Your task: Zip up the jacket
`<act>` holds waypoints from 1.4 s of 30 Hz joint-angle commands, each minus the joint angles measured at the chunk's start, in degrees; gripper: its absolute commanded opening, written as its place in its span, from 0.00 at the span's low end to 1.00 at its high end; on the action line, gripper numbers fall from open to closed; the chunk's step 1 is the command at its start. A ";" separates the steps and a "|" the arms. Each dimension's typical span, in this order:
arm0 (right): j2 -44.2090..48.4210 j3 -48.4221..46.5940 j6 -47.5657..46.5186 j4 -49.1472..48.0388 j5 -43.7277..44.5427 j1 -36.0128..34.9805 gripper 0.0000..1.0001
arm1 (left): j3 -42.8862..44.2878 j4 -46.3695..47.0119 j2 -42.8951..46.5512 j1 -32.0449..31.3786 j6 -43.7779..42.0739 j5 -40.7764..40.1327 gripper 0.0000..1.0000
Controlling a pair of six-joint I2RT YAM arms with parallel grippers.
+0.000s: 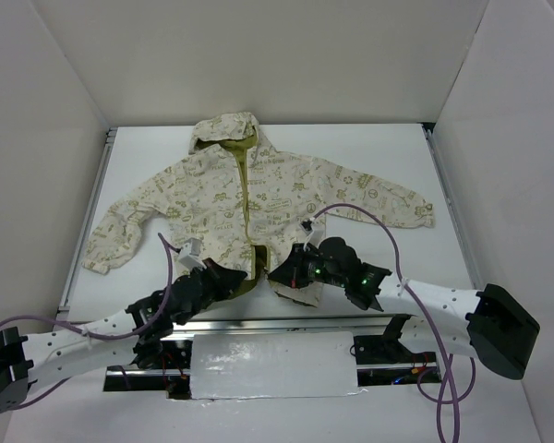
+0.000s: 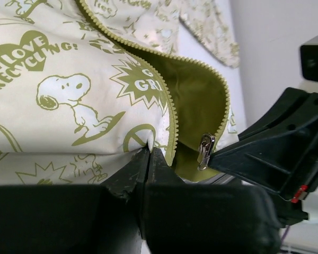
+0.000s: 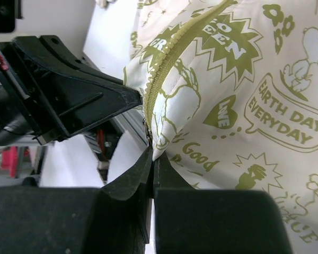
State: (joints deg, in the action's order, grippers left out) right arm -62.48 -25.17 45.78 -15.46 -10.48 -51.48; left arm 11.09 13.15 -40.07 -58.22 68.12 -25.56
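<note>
The cream jacket (image 1: 231, 198) with olive doodle print lies flat on the table, hood at the back, front open at the bottom. My left gripper (image 1: 229, 277) is shut on the hem of the left front panel (image 2: 69, 106), just beside the olive zipper teeth (image 2: 172, 124). My right gripper (image 1: 286, 272) is shut on the bottom corner of the right front panel (image 3: 244, 90), next to its zipper edge (image 3: 164, 69). The metal zipper slider (image 2: 205, 150) hangs at the bottom of the right panel's zipper, between the two grippers.
White walls enclose the table on three sides. A metal rail (image 1: 258, 323) runs along the near edge, under both arms. The jacket's sleeves (image 1: 388, 203) spread left and right. A purple cable (image 1: 402, 258) loops over the right arm.
</note>
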 commanded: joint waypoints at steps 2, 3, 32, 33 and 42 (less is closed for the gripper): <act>-0.10 1.00 3.26 -9.93 -2.17 0.24 0.00 | -3.70 18.11 2.98 0.03 0.44 -2.21 0.00; -0.54 1.96 4.57 -13.68 -2.96 0.24 0.00 | -5.97 20.14 3.42 0.03 0.70 -2.12 0.00; -3.79 6.36 11.35 -28.93 -5.08 -0.46 0.00 | -11.80 31.50 2.02 -0.06 -2.20 -6.61 0.00; -3.88 6.27 11.09 -28.92 -4.99 -0.55 0.00 | -11.71 31.50 1.84 -0.06 -2.11 -6.61 0.00; -4.85 5.66 10.47 -29.36 -5.78 -0.55 0.00 | -11.53 32.55 -0.62 -0.06 -2.29 -5.82 0.00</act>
State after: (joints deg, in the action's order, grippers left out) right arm -67.83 -18.22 57.34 -41.19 -15.57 -51.62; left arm 2.22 41.85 -40.25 -58.22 67.44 -31.20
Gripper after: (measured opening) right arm 0.016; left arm 0.092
